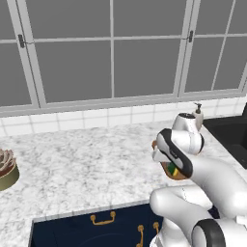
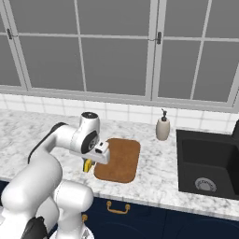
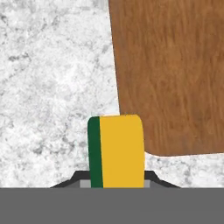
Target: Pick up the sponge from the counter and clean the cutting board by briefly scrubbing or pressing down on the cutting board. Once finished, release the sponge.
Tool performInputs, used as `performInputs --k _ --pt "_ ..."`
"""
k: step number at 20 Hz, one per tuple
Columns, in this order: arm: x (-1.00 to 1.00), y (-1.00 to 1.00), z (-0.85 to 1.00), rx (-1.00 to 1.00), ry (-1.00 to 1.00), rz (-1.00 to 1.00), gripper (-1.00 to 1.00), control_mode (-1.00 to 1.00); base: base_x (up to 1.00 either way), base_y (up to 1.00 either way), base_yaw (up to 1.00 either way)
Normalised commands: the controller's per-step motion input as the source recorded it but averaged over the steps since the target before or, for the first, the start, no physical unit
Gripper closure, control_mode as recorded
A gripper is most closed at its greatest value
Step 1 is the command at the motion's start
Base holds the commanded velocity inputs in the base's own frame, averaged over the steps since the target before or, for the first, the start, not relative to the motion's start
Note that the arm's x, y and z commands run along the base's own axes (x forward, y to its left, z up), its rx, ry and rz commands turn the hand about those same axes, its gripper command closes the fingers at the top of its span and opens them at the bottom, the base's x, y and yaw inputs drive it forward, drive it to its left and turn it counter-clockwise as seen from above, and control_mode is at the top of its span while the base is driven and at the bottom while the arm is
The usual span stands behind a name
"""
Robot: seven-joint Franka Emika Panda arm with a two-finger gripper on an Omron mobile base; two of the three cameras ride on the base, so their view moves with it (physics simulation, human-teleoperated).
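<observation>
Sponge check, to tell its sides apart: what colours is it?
Yellow with a dark green layer; sponge clearest in hand view.

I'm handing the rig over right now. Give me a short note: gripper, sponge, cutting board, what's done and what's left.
Gripper: shut on the sponge, green layer to one side in the hand view.
Sponge: beside the cutting board, over the counter, not over the wood.
Done: sponge gripped.
Left: move it over the board, press or scrub briefly, then release it.
</observation>
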Motion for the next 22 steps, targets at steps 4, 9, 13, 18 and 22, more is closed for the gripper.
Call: performInputs --k 4,9,13,18,22 --pt "0.29 -0.38 0.0 0.0 0.0 -0.01 1.0 -1.0 0.0 0.0 0.0" --pt "0.13 -0.38 -0.03 0.0 0.0 0.0 1.0 -1.0 0.0 0.0 0.0" --pt "0.06 -0.08 -0.29 0.0 -0.01 0.0 1.0 -1.0 0.0 0.0 0.0" --pt "0.11 0.0 -0.4 0.0 -0.06 0.0 1.0 -1.0 0.0 0.0 0.0" --pt "0.05 -0.15 -0.02 0.0 0.0 0.0 1.0 -1.0 0.0 0.0 0.0"
